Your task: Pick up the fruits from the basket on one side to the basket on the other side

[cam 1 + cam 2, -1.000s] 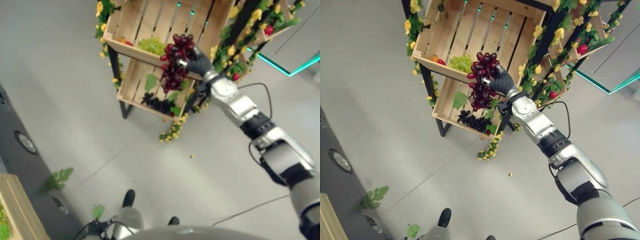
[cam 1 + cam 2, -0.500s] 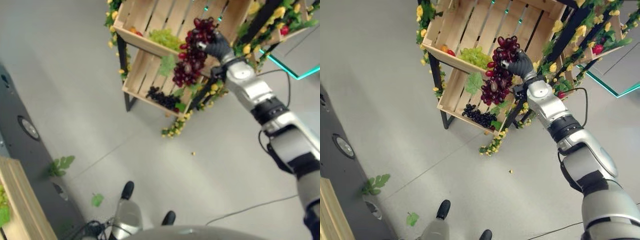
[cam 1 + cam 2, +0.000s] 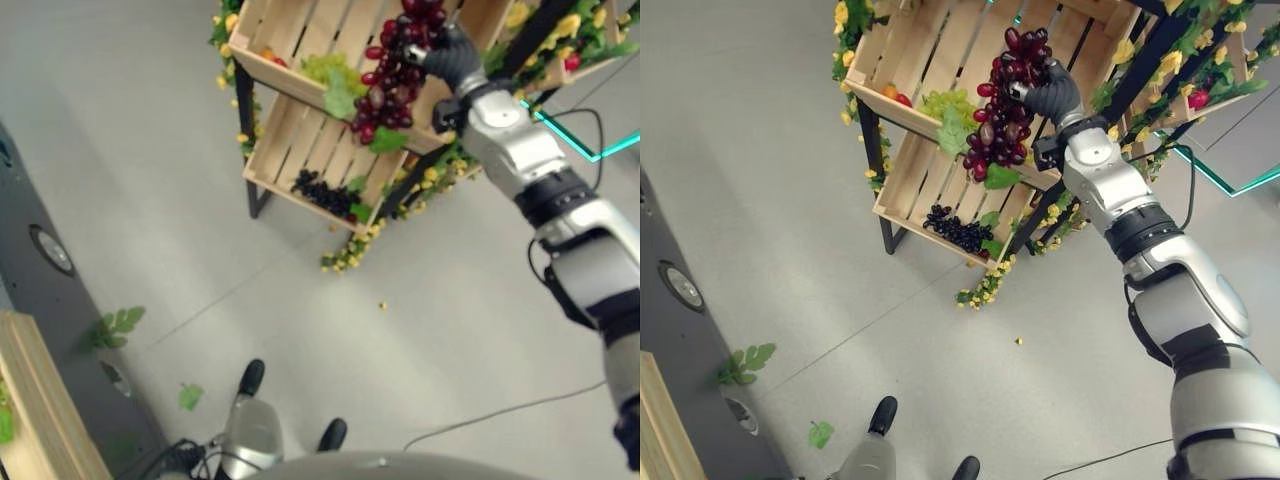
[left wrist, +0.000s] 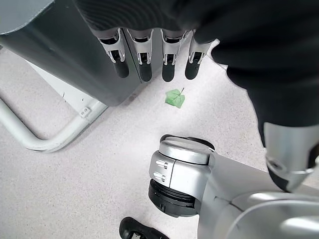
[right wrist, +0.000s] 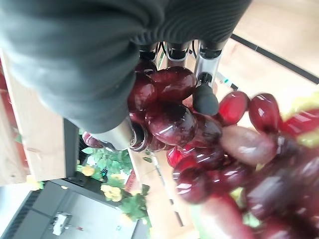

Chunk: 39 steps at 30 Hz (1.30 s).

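My right hand is shut on a bunch of dark red grapes, which hangs in front of the upper wooden crate. In the right wrist view the fingers curl round the top of the red grapes. Green grapes and small red and orange fruits lie in the upper crate. Black grapes lie in the lower crate. My left hand hangs over the floor with straight fingers, holding nothing.
The crates sit on a black metal stand trimmed with yellow flowers and leaves. More fruit and flowers hang at the upper right. A dark base and a wooden edge stand at the left. Loose leaves lie on the floor.
My right hand has lifted the red grapes from in front of the lower crate up to the front of the upper crate. The view has shifted a little.
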{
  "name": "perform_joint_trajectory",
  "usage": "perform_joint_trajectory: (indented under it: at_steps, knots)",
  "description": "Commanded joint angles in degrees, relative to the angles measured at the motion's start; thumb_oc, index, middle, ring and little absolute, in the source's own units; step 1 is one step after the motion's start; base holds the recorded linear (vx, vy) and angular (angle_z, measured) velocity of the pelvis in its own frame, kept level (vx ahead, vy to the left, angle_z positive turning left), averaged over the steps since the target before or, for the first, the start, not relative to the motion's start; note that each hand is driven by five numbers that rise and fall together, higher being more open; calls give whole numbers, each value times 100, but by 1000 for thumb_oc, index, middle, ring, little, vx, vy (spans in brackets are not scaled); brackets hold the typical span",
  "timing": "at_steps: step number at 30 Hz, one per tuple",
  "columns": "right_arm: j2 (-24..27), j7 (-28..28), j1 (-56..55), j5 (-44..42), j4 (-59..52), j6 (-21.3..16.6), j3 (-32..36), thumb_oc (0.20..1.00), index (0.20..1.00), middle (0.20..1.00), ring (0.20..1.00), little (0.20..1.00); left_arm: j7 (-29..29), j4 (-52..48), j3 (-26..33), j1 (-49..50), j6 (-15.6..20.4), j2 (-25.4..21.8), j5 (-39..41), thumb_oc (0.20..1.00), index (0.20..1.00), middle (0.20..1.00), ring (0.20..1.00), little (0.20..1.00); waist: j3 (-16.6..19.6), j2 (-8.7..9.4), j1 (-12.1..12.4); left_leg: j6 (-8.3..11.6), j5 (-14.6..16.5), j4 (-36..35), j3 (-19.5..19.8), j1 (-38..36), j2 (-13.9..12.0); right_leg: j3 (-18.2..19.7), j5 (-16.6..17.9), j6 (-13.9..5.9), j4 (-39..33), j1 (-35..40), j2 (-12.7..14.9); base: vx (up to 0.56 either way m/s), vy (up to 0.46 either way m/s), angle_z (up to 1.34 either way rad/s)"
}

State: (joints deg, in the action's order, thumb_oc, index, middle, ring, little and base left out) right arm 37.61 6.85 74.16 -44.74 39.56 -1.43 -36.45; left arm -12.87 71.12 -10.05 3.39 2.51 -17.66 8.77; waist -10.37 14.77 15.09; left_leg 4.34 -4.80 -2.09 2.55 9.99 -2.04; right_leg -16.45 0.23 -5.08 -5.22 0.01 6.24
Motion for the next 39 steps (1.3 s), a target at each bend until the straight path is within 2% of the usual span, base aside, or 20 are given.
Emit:
perform_joint_trajectory:
  at_steps: [1,4,12,26,39]
  knots:
    - [641,-6,749,-346,-332,-686,-144,200,200,200,200,200,50,380,-208,-65,-22,-46,80,1000,1000,1000,1000,1000,320,75,84,-281,216,-291,-18,-338,226,166,511,-421,22,-152,156,0,0,0]
    - [824,-94,673,-497,-798,-773,-154,200,200,200,200,200,93,364,-187,-62,-34,-58,76,1000,1000,1000,1000,1000,340,121,39,-277,233,-291,-40,-357,212,184,503,-422,22,-145,146,7,-11,-2]
    - [1109,-135,792,-617,-986,-869,-241,200,200,200,200,200,139,358,-160,-39,-36,-83,64,1000,1000,1000,1000,1000,368,174,-31,-269,257,-291,-87,-388,186,231,505,-427,22,-151,129,0,0,0]
    - [1115,-37,1414,-662,714,-639,-300,200,200,200,200,200,220,468,-175,-11,-17,-203,224,1000,1000,1000,1000,1000,344,261,9,-259,239,-291,-33,-329,184,180,532,-440,22,-186,99,0,0,0]
    - [935,154,1572,65,1932,-343,-341,200,200,200,200,200,180,435,-257,-77,58,-241,321,1000,1000,1000,1000,1000,146,189,133,-272,162,-291,25,-100,227,115,560,-437,22,-339,77,-7,0,2]
